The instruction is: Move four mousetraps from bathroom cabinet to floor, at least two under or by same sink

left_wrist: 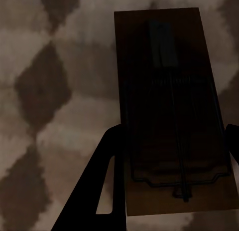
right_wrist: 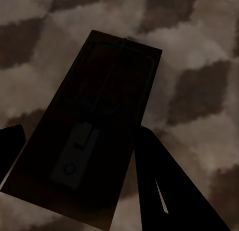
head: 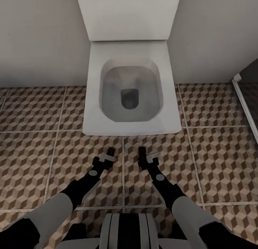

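Each claw, left and right, is clamped on a mousetrap, another, carried low over the bathroom floor near the toilet, likely for setting down.

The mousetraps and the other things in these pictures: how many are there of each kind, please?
Mousetraps: 2, one between the left gripper's fingers, one between the right gripper's fingers
Grippers: 2
Toilet: 1
Total: 5, all over the bathroom floor
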Motion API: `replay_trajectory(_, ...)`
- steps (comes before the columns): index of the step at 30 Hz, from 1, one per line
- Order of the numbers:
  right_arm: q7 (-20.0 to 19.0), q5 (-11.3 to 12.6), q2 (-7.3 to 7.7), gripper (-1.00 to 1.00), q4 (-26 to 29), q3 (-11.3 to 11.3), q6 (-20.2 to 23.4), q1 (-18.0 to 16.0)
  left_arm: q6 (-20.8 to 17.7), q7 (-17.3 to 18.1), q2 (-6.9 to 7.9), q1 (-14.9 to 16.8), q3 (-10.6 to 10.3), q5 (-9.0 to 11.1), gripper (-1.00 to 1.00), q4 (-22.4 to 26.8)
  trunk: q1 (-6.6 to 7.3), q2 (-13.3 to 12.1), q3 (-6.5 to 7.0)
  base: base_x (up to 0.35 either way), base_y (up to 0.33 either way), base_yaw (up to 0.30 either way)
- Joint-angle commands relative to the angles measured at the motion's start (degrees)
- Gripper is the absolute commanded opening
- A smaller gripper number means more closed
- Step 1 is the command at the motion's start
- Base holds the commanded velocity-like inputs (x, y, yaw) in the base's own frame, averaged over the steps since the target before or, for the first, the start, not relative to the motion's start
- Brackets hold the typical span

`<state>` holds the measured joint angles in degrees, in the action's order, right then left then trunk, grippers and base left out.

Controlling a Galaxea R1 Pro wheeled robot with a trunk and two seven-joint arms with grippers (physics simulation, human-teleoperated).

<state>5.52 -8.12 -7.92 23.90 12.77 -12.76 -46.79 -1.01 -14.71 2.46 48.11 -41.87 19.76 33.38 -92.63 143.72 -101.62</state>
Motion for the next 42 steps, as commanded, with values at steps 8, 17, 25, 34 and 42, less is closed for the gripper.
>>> replay_trajectory(8,0.7,-0.5,0.01,1.0,0.0,0.3,-0.1,0.0,-0.1,-0.6,0.01,0.1,-0.5,0.4,-1.0,0.1,0.01,0.0,-0.03,0.0,0.0,0.0)
replay_trajectory(17,0.7,-0.5,0.01,1.0,-0.1,0.3,-0.1,0.0,-0.2,-0.6,0.0,0.1,-0.5,0.4,-1.0,0.1,0.01,0.0,-0.03,0.0,0.0,0.0)
replay_trajectory(25,0.7,-0.5,0.01,1.0,-0.1,0.3,-0.1,0.0,-0.3,-0.6,0.0,0.1,-0.5,0.4,-1.0,0.1,0.01,0.0,-0.03,0.0,0.0,0.0)
replay_trajectory(34,0.7,-0.5,0.01,1.0,-0.1,0.3,-0.1,0.0,-0.4,-0.7,0.0,0.1,-1.4,0.4,1.0,0.1,0.01,0.0,-0.03,0.0,0.0,0.0)
replay_trajectory(42,0.7,-0.5,0.01,1.0,-0.1,0.3,-0.1,0.0,-0.4,-0.7,0.0,0.1,-1.6,0.4,1.0,0.2,0.01,0.0,-0.03,0.0,0.0,0.0)
